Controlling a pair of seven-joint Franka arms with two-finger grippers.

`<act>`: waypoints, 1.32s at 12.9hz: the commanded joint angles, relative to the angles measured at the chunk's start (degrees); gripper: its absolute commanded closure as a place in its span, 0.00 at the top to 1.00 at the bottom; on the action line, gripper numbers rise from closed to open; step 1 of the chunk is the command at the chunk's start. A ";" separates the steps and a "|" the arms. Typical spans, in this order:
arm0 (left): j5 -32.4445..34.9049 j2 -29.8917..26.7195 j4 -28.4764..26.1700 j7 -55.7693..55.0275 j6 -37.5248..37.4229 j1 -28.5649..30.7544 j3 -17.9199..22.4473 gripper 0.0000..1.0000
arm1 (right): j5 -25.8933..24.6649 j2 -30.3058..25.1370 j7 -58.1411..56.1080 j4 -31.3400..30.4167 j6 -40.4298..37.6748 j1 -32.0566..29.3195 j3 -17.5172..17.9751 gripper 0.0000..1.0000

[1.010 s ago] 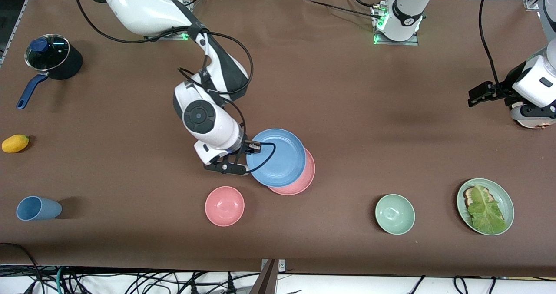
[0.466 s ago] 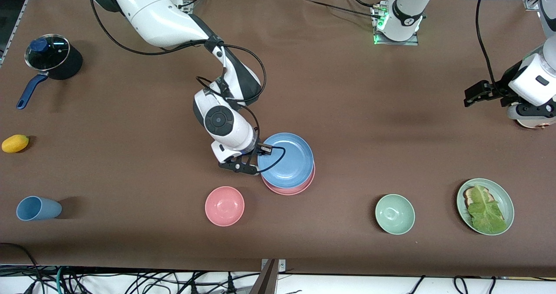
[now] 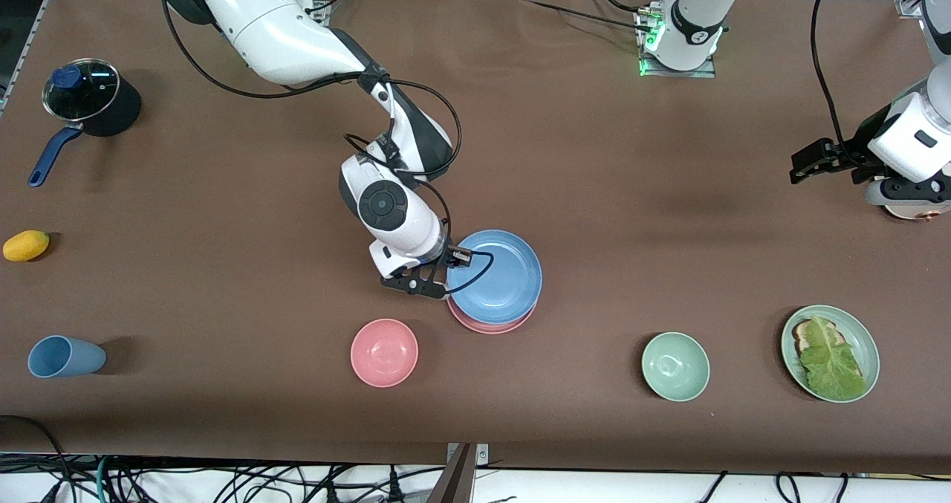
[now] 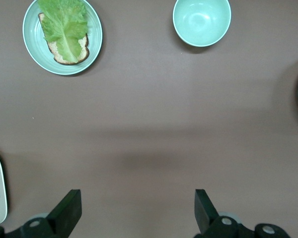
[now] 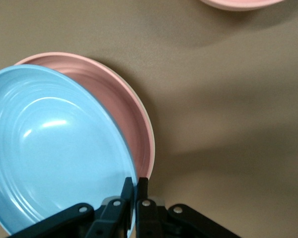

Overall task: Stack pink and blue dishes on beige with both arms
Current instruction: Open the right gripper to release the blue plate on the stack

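The right gripper (image 3: 435, 280) was clamped tight on the rim of the blue plate (image 3: 499, 276), its fingers (image 5: 137, 196) pinched together over the plate's edge on the side toward the right arm's end of the table (image 3: 594, 154). The blue plate sat tilted over the pink plate (image 3: 487, 323), covering most of it; in the front view only a crescent of pink showed along the side nearer the front camera. In the right wrist view the pink plate (image 5: 124, 109) lay under the blue plate (image 5: 54, 148), and a thin pale edge of the beige plate (image 5: 148, 118) showed beneath the pink rim. The stack stood near the middle of the table, a little toward its front edge.

The left gripper (image 3: 810, 160) waited in the air over the left arm's end of the table, its fingers (image 4: 67, 210) spread wide apart and holding nothing.

A pink bowl (image 3: 384, 352) lay just beside the stack, nearer the front edge. A pale green bowl (image 3: 675, 366) and a pale green plate with bread and lettuce (image 3: 830, 353) stood toward the left arm's end. A blue cup (image 3: 63, 357), a yellow fruit (image 3: 26, 245) and a lidded saucepan (image 3: 91, 105) stood at the right arm's end.
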 commanded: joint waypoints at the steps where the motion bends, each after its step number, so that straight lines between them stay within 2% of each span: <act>1: -0.98 0.60 1.28 0.59 -0.17 -0.29 0.41 1.00 | -0.02 -0.15 -0.43 0.16 0.63 -0.18 -0.15 0.00; 7: -0.98 0.60 1.28 0.59 -0.17 -0.29 0.41 1.00 | -0.02 0.99 -0.44 0.16 4.31 0.17 -0.15 0.00; 9: -0.98 0.60 1.28 0.59 -0.17 -0.29 0.32 1.00 | -0.02 1.00 -0.44 0.07 4.32 0.17 -0.15 0.10; 11: -0.98 0.60 1.28 0.59 -0.17 -0.29 0.32 1.00 | -0.11 1.00 -0.44 0.16 3.97 0.08 -0.24 0.33; 12: -0.98 0.60 1.28 0.59 -0.17 -0.29 0.32 1.00 | -0.11 0.82 -0.61 0.07 3.79 -0.01 -0.24 0.41; 16: -0.98 0.60 1.28 0.59 -0.17 -0.29 0.32 1.00 | -2.47 -0.49 -2.54 0.51 -0.59 -0.88 -0.33 0.62; 17: -0.98 0.52 1.19 0.59 -0.26 -0.29 0.32 1.00 | -2.57 -0.93 -3.68 0.51 -1.56 -1.41 -0.33 0.76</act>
